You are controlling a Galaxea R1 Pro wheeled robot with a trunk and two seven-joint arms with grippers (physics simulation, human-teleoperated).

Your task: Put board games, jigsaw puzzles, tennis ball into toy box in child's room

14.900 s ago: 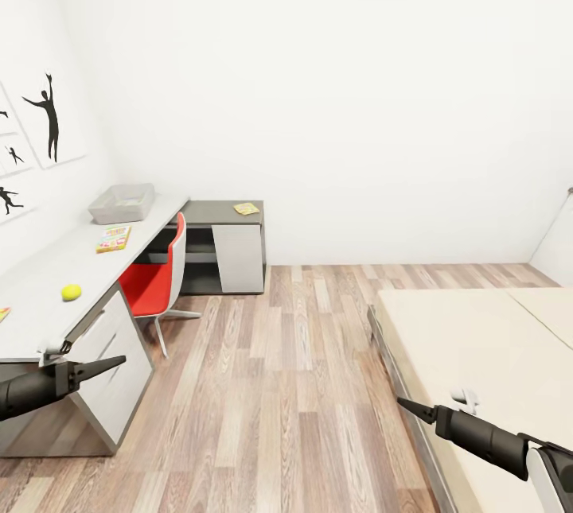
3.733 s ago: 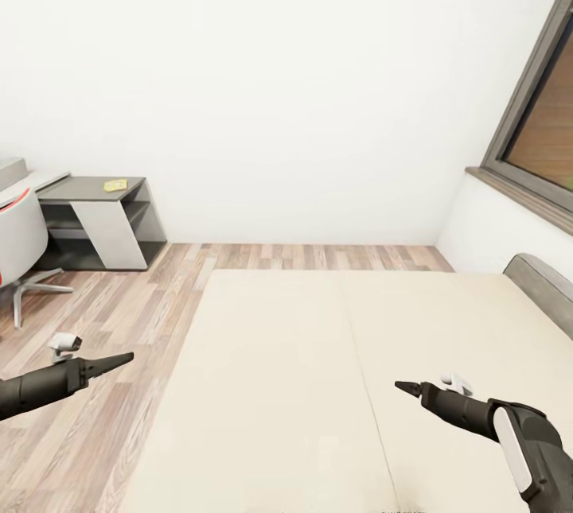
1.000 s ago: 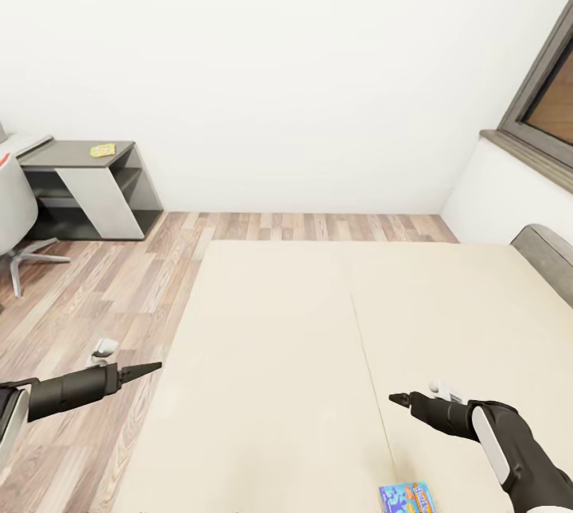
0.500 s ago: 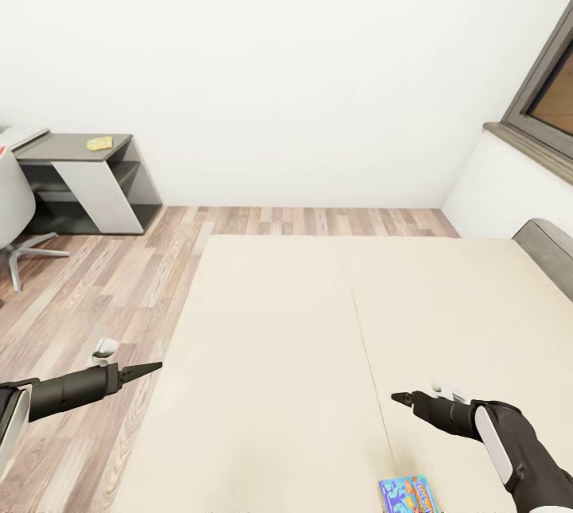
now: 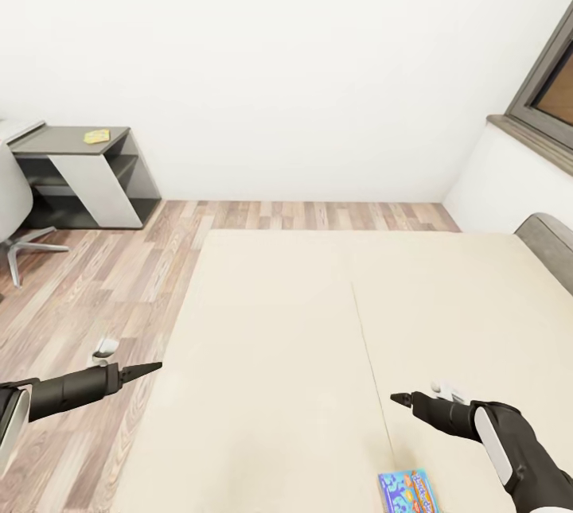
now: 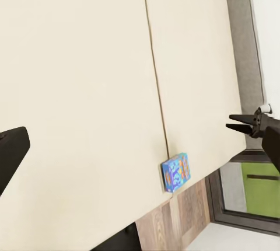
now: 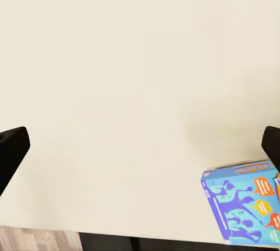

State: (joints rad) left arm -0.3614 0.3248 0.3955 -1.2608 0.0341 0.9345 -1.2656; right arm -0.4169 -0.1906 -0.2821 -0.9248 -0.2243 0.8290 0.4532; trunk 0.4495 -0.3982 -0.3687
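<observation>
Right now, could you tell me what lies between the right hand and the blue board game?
Only bare beige bed cover, in the head view, separates the right hand from the blue board game.

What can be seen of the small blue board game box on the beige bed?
The small blue board game box is a flat rectangular carton, apparently printed card, with a bright blue face showing cartoon figures, orange speech bubbles and yellow lettering. It lies flat, face up, near the near edge of the beige bed, just right of the cover's seam. Only the bed cover touches it; the right gripper hovers apart from it, beyond its far side.
</observation>
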